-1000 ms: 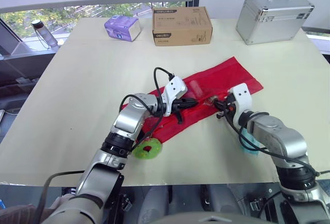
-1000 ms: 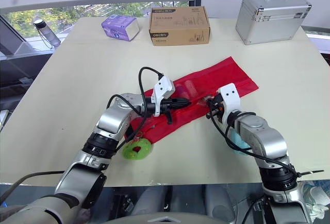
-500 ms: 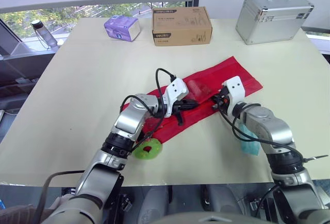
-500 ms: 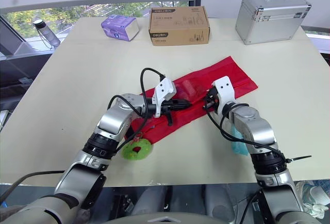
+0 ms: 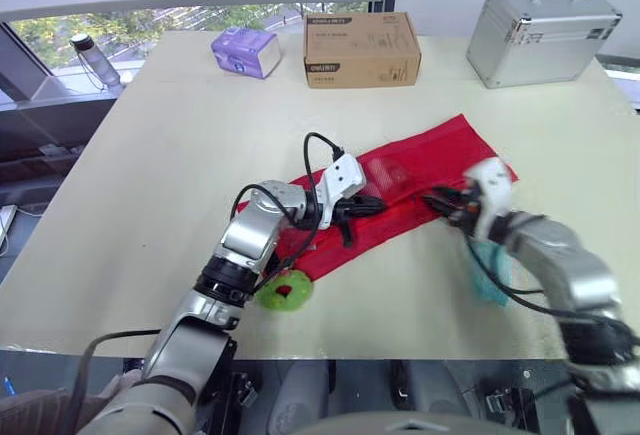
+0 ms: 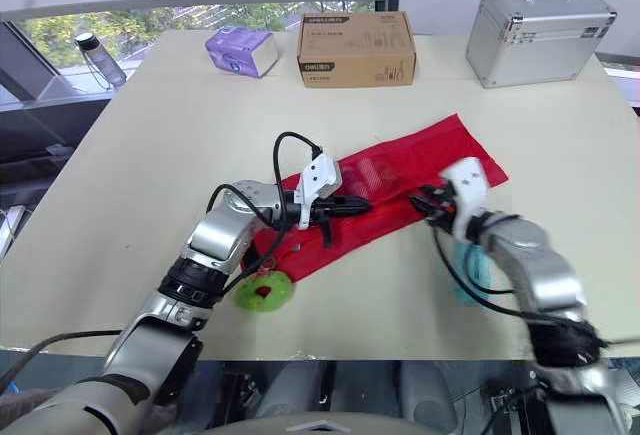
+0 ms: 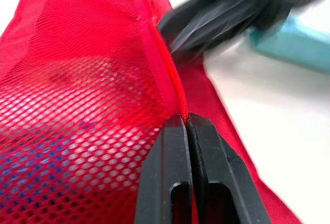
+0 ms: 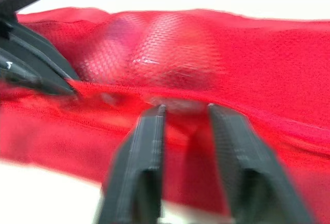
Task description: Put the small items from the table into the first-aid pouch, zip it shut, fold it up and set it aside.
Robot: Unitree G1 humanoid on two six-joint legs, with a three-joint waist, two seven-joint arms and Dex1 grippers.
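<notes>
Red mesh pouch (image 5: 425,160) lay flat on surface (image 5: 180,135).
Left gripper (image 7: 185,123) clamped its zip seam (image 7: 167,67); right gripper (image 8: 185,112) hung open just over the mesh.

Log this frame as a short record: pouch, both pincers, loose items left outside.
pouch: red mesh pouch flat on table, unfolded
left pincer: shut on the pouch's zip line
right pincer: open, at the pouch's near edge
outside pouch: green item by front edge; teal item toward the right
far edge: purple box, cardboard box, metal case
</notes>
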